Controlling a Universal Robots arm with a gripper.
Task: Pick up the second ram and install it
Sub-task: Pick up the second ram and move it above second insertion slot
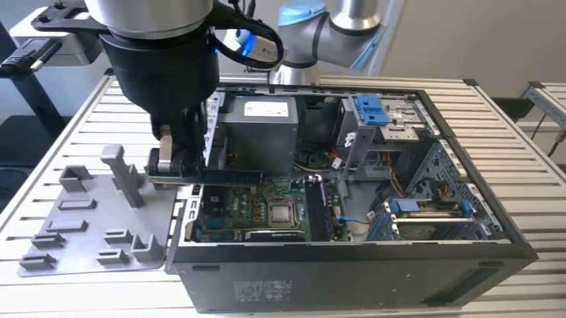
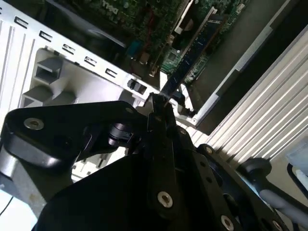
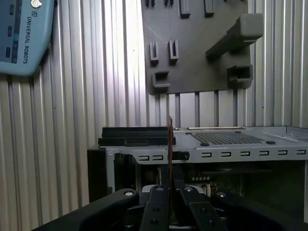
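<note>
- Pincer [image 1: 177, 171] clenched on second ram [image 1: 232, 177]; ram edge-up over open PC case [image 1: 354, 281] wall on grey tray [image 1: 89, 205] side
- In case: mainboard [image 1: 256, 209], blue clips [image 1: 372, 109], PSU [image 1: 261, 142] w/ white label [image 1: 270, 107], print unreadable
- Grey tray w/ upright blocks just beside case, both on tabletop [image 1: 513, 152]

A pale slatted metal table [image 1: 521, 172] spreads beneath and all round the claw [image 1: 174, 171], its ribs bright with even light. Well past the claw rises a plain pale wall [image 1: 478, 33]. Far off to one side stands a second slatted table [image 1: 548, 99].
</note>
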